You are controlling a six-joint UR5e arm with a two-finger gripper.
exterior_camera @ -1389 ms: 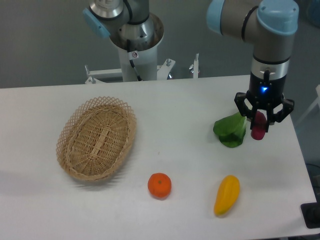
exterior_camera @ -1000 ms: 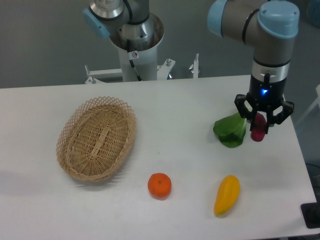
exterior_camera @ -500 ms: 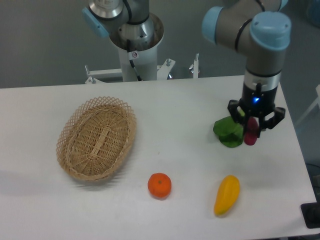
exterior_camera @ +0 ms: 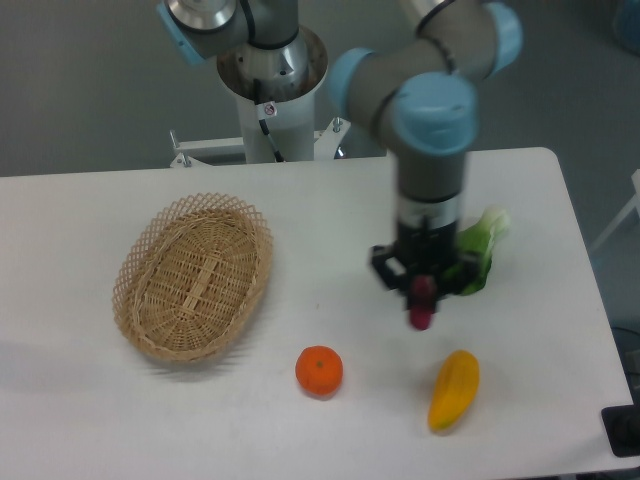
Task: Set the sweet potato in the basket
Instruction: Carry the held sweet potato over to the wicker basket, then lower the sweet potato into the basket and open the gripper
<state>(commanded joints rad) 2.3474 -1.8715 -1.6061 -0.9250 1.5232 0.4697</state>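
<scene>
We see fingers (exterior_camera: 423, 291) closed on sweet potato (exterior_camera: 422, 305), tuber hanging upright between them, lower end poking out below, clear of counter (exterior_camera: 330, 215). Held above mid-counter, right of basket (exterior_camera: 194, 277), well apart from it. Leafy green (exterior_camera: 482, 255) just right of fingers. Orange (exterior_camera: 319, 370) lower left, yellow fruit (exterior_camera: 454, 390) below right.

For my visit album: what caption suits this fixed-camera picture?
Gripper carrying a sweet potato above the table, partway toward the wicker basket.
</scene>
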